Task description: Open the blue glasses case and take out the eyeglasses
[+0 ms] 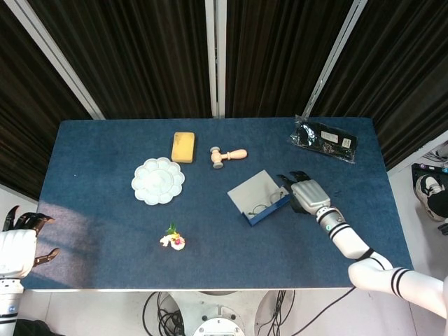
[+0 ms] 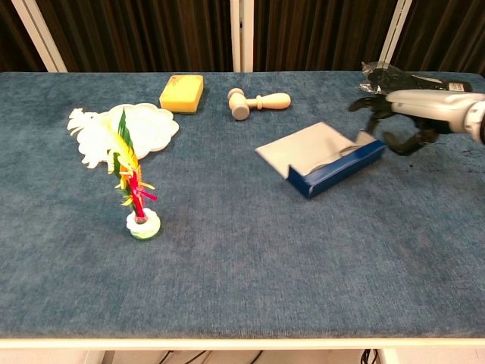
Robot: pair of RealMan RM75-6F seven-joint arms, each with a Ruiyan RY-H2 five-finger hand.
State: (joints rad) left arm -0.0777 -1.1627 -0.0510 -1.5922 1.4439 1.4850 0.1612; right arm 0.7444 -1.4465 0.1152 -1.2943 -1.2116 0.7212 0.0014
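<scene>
The blue glasses case (image 1: 257, 199) (image 2: 327, 164) lies open right of the table's middle, its grey lid (image 2: 305, 147) folded back flat. A thin wire frame of the eyeglasses (image 1: 260, 208) (image 2: 339, 156) shows inside, against the blue wall. My right hand (image 1: 306, 194) (image 2: 413, 115) hovers at the case's right end with its fingers spread and curved, holding nothing; whether they touch the case end I cannot tell. My left hand (image 1: 19, 243) waits off the table's near left corner, fingers apart and empty.
A white flower-shaped plate (image 1: 158, 181) (image 2: 144, 125), a yellow sponge (image 1: 183, 147) (image 2: 181, 92) and a wooden mallet (image 1: 227, 155) (image 2: 258, 101) lie at the back. A feathered shuttlecock (image 1: 173, 239) (image 2: 130, 186) stands front left. A black packet (image 1: 324, 138) sits back right.
</scene>
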